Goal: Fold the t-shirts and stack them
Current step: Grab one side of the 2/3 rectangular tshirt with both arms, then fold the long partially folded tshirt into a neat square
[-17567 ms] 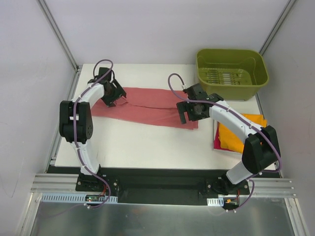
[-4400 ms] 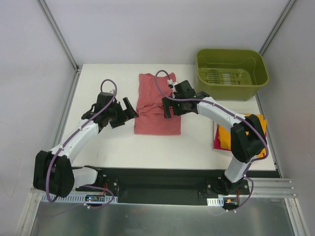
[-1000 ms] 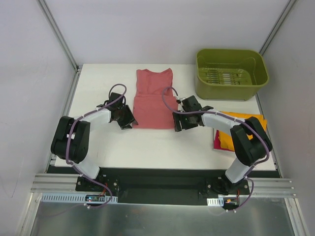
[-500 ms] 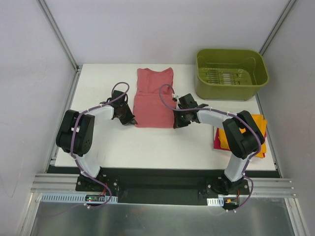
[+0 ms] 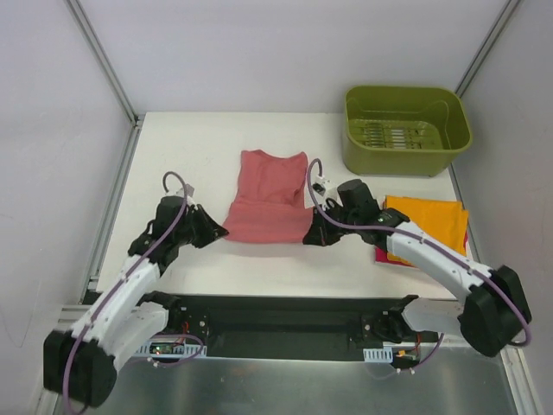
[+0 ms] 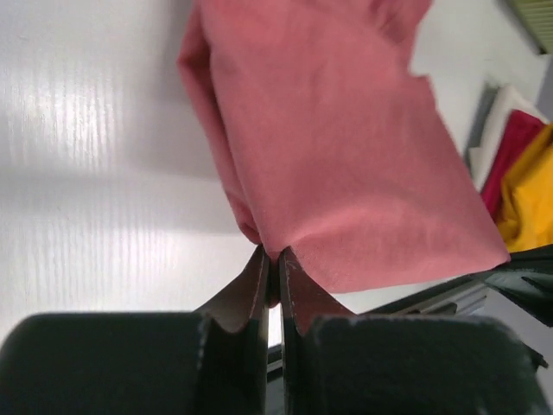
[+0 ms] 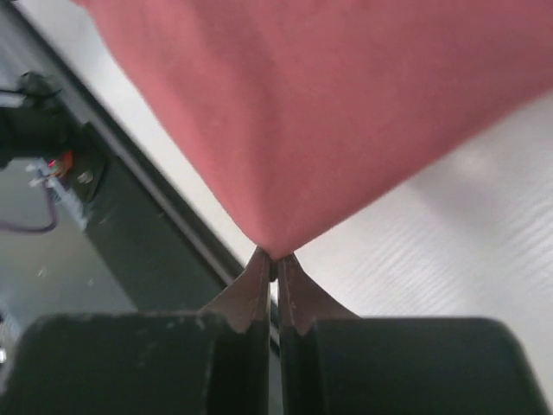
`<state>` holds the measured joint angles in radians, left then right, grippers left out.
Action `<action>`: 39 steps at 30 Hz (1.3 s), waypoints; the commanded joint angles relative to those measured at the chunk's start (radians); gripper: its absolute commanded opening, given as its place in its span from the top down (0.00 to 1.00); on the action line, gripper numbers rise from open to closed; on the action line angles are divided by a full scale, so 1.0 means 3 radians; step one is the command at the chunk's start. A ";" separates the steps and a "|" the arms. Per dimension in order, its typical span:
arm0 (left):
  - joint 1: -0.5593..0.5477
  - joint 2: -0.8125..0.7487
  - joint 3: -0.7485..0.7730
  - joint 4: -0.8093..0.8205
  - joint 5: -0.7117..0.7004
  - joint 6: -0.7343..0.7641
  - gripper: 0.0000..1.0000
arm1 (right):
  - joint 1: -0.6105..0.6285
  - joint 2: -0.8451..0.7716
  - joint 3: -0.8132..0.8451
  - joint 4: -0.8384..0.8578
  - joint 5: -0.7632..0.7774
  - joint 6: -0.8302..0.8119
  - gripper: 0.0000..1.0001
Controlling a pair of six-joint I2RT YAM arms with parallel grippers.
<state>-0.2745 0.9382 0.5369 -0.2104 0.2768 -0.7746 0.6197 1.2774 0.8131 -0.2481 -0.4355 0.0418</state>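
The dusty-red t-shirt point(image 5: 270, 199) lies lengthwise in the middle of the table, its near end lifted. My left gripper point(image 5: 221, 231) is shut on its near left corner, and the left wrist view shows that corner point(image 6: 270, 251) pinched between the left gripper's point(image 6: 272, 264) fingers. My right gripper point(image 5: 309, 235) is shut on the near right corner, seen in the right wrist view as a cloth point point(image 7: 275, 246) held by the right gripper point(image 7: 275, 264). A folded orange t-shirt point(image 5: 428, 226) lies on a magenta-pink one point(image 5: 381, 252) at the right.
A green tub point(image 5: 406, 128) stands at the back right of the white table point(image 5: 181, 164). The black base rail point(image 5: 285, 316) runs along the near edge. Grey walls close in both sides.
Both grippers have shut on the red shirt's near corners and pulled them toward the near edge, lifting that end. The shirt's far end has slid nearer.
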 commanded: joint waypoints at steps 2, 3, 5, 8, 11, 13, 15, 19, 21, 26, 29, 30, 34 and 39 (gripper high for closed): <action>-0.0036 -0.1111 -0.0052 -0.0607 -0.0006 -0.0174 1.00 | 0.0235 -0.0652 0.0107 -0.0379 -0.0445 0.0086 0.99; -0.0036 -0.1401 0.0025 -0.0734 -0.0063 -0.0174 1.00 | 0.0225 -0.0709 0.0148 -0.0415 -0.0430 0.0101 0.99; -0.0036 -0.1603 0.0117 -0.0822 -0.0196 -0.0184 1.00 | 0.0210 -0.0811 0.0255 -0.0426 -0.0471 0.0121 0.99; -0.0036 -0.1696 0.0255 -0.0874 -0.0263 -0.0220 1.00 | 0.0189 -0.0745 0.0372 -0.0359 -0.0563 0.0132 0.99; -0.0036 -0.1502 0.0383 -0.0869 -0.0401 -0.0225 1.00 | 0.0118 -0.0541 0.0419 -0.0130 -0.0527 0.0167 0.99; -0.0036 -0.1394 0.0439 -0.0869 -0.0579 -0.0235 1.00 | 0.0011 -0.0414 0.0409 0.0079 -0.0466 0.0203 0.99; -0.0036 -0.1293 0.0485 -0.0858 -0.0707 -0.0266 1.00 | -0.0127 -0.0316 0.0424 0.0193 -0.0405 0.0249 1.00; -0.0036 -0.1067 0.0608 -0.0848 -0.0907 -0.0261 1.00 | -0.0271 0.0036 0.0465 0.0642 -0.0594 0.0449 0.99; -0.0031 -0.0925 0.0679 -0.0802 -0.1086 -0.0251 1.00 | -0.0296 0.0154 0.0516 0.0689 -0.0579 0.0454 1.00; -0.0031 -0.0592 0.0838 -0.0634 -0.1214 -0.0169 1.00 | -0.0419 0.0375 0.0572 0.0704 -0.0395 0.0515 0.99; -0.0031 -0.0346 0.0961 -0.0511 -0.1199 -0.0144 1.00 | -0.0526 0.0385 0.0562 0.0669 -0.0298 0.0505 0.99; -0.0031 -0.0229 0.1012 -0.0480 -0.1199 -0.0138 1.00 | -0.0552 0.0385 0.0557 0.0653 -0.0267 0.0500 0.99; -0.0031 0.0139 0.1211 -0.0306 -0.1245 -0.0087 1.00 | -0.0664 0.0502 0.0588 0.0577 -0.0190 0.0429 1.00; -0.0031 0.0859 0.1609 -0.0143 -0.1234 -0.0016 1.00 | -0.0823 0.0753 0.0680 0.0577 -0.0216 0.0428 0.99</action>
<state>-0.2893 1.0630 0.9058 -0.3370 -0.0105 -0.8234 0.4229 1.4525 0.9684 -0.0818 -0.5468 0.1833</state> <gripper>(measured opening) 0.019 0.025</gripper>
